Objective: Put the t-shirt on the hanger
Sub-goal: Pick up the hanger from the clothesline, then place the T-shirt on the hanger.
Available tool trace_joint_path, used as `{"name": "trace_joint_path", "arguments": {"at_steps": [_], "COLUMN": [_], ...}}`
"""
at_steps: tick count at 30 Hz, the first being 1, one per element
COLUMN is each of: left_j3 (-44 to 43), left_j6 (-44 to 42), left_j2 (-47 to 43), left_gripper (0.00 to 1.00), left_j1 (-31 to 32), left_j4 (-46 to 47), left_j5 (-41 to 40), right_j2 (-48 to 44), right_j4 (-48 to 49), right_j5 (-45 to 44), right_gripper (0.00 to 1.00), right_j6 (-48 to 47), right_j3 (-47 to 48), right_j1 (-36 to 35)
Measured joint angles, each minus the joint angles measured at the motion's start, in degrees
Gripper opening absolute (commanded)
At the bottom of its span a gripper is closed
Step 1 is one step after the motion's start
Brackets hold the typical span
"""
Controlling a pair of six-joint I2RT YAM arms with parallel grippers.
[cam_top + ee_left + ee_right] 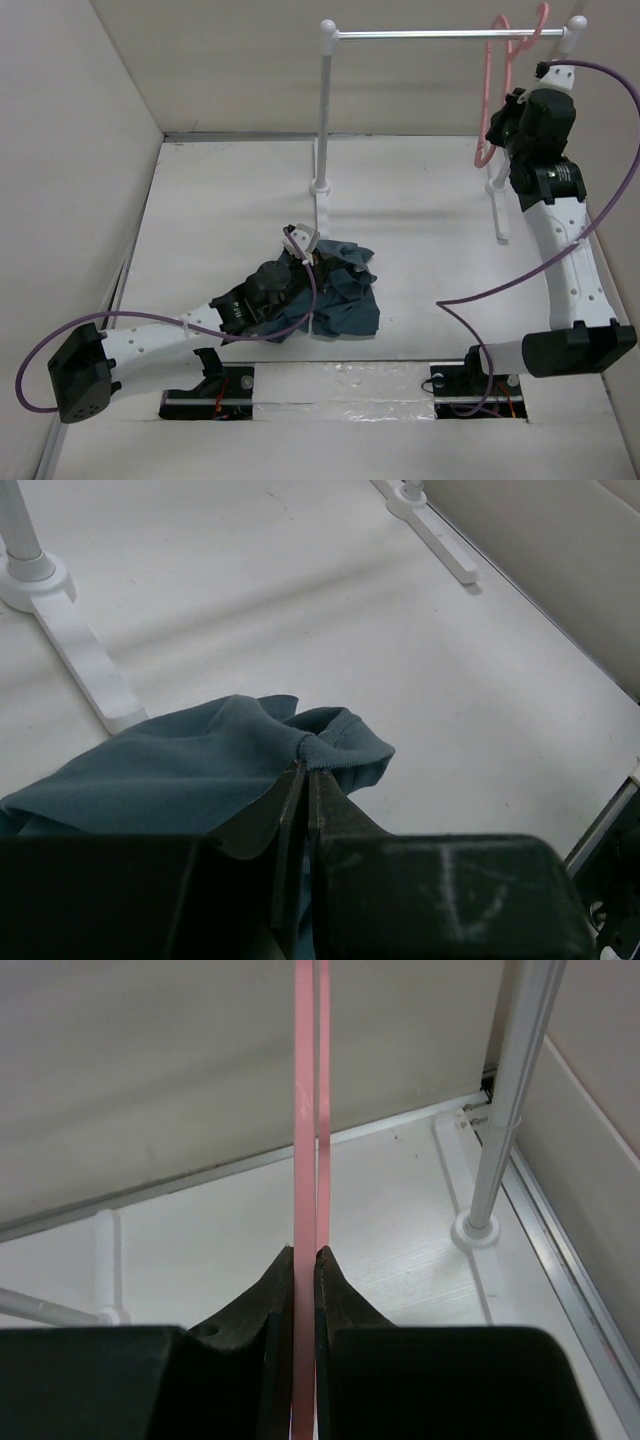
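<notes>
Though both gripped, not yet joined. Left hand (305,780) pressed together, pinching a hem of the t-shirt (180,765), heaped on the surface (420,200) at 7 o'clock. Right hand (303,1260) up at 1 o'clock, pinching the pink hanger (308,1110), hooked on the rack bar (440,35). Likely left to do: taking hanger down, slipping t-shirt onto it.

The hanger (488,110) — lower end in view just left of the right gripper (560,230); t-shirt (350,300) — partly under the left arm (150,340).
</notes>
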State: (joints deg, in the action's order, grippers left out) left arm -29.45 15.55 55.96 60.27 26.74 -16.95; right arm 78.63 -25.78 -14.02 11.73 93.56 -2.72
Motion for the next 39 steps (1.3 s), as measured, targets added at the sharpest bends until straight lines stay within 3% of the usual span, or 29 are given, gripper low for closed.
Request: {"name": "trace_joint_path", "arguments": {"at_steps": [7, 13, 21, 26, 32, 39], "left_j3": [0.0, 0.0, -4.1, -9.9, -14.8, -16.8], "left_j6": [0.0, -0.1, 0.2, 0.9, 2.0, 3.6], "left_j2": [0.2, 1.4, 6.4, 11.8, 16.0, 18.8], "left_gripper": [0.00, 0.00, 0.00, 0.00, 0.00, 0.00], "left_j1": [0.0, -0.3, -2.3, -4.2, -11.0, -20.4], "left_j4": [0.0, 0.4, -0.1, -0.4, -0.8, -0.9], "left_j5": [-0.6, -1.5, -3.2, -3.5, -2.4, 1.6], "right_j2": [-7.9, -13.6, -23.1, -34.0, -48.0, -53.4], "right_j4": [5.3, 9.9, 8.9, 4.7, -6.3, -19.4], "right_j5": [2.5, 5.7, 12.4, 15.6, 15.1, 13.6], "right_gripper": [0.00, 0.00, 0.00, 0.00, 0.00, 0.00], "right_j6": [-0.1, 2.2, 4.0, 5.1, 8.6, 11.2], "right_j3": [-5.7, -20.2, -33.7, -38.2, -39.8, -35.0], "right_j1": [0.0, -1.8, -15.3, -25.6, -35.4, -37.6]}}
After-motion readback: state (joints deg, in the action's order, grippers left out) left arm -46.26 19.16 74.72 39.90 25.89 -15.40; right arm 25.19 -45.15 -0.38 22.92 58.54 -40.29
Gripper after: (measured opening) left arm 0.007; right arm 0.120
